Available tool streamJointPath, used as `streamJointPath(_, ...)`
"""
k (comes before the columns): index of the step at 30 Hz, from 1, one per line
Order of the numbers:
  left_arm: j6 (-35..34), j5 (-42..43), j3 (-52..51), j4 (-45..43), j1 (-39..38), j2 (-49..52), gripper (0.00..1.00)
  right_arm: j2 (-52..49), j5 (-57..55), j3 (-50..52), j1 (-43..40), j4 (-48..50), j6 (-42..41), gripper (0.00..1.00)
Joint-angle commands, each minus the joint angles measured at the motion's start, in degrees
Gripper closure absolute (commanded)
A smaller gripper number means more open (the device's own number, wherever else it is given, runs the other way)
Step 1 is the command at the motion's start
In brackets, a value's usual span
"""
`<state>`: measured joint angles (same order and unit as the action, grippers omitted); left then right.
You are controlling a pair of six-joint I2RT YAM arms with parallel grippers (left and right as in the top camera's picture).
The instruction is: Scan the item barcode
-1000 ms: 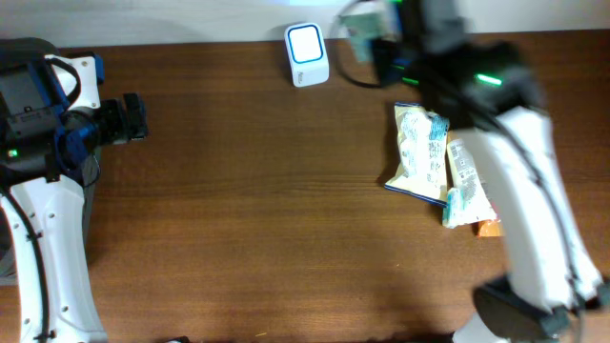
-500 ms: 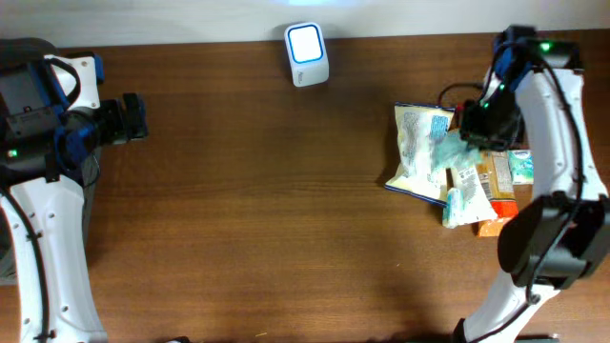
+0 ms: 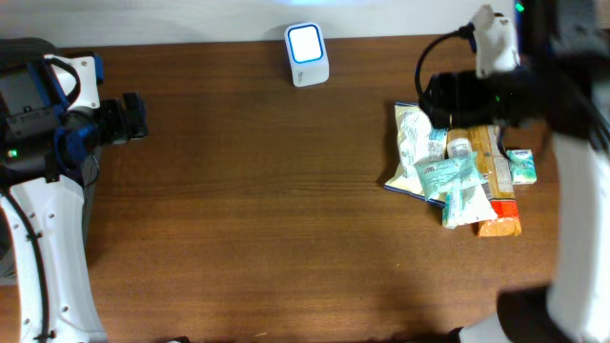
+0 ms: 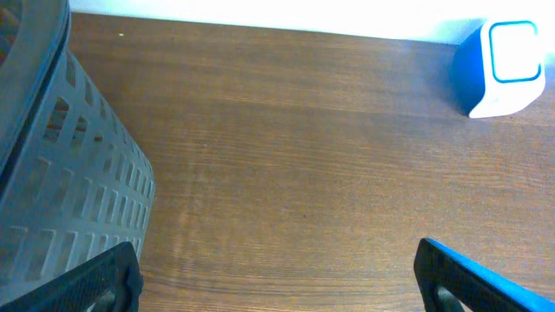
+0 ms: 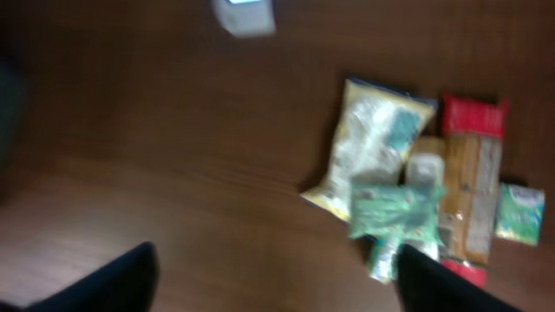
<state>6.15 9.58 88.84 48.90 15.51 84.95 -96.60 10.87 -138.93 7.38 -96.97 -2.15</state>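
Note:
The white and blue barcode scanner (image 3: 307, 54) stands at the table's far edge and also shows as the scanner (image 5: 244, 16) in the right wrist view. A green packet (image 3: 446, 176) lies on top of the pile at the right, the same green packet (image 5: 395, 208) lying free in the right wrist view. My right gripper (image 3: 440, 98) hangs high above the pile, blurred. In its own view the right gripper (image 5: 277, 290) is open with nothing between its fingers. My left gripper (image 3: 129, 119) rests at the far left, and the left gripper (image 4: 277, 295) is open over bare wood.
The pile also holds a yellow and white bag (image 3: 417, 152), a red and orange bar (image 3: 498, 186) and a small green and white packet (image 3: 520, 167). A grey slotted basket (image 4: 52, 173) stands close beside the left gripper.
My right gripper swung from beside the scanner to the pile with the green packet, opened and let it go. The packet now lies on the pile. The left arm stayed still.

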Motion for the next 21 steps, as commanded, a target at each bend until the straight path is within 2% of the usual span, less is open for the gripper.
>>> streamJointPath(1, -0.55, -0.02, 0.83, 0.00, 0.15, -0.74, 0.01, 9.25, 2.21, -1.29, 3.82, -0.35, -0.44, 0.01)
streamJointPath(5, -0.55, -0.02, 0.83, 0.02, 0.15, -0.74, 0.01, 15.61, 2.29, -1.27, 5.46, -0.35, -0.17, 0.01)
streamJointPath(13, -0.55, -0.02, 0.83, 0.02, 0.15, -0.74, 0.01, 25.51, -18.95, 0.87, 5.35, -0.17, 0.44, 0.01)
streamJointPath(16, -0.55, -0.02, 0.83, 0.00, 0.15, -0.74, 0.01, 32.87, -23.37, 15.39, 3.58, 9.27, 0.61, 0.01)
streamJointPath(18, -0.55, -0.02, 0.83, 0.00, 0.15, -0.74, 0.01, 40.85, -23.19, 32.72, 0.07, 24.02, 3.58, 0.01)
streamJointPath(21, -0.55, -0.02, 0.83, 0.00, 0.15, -0.74, 0.01, 54.42, -22.53, 60.63, -2.19, 47.10, 3.85, 0.01)
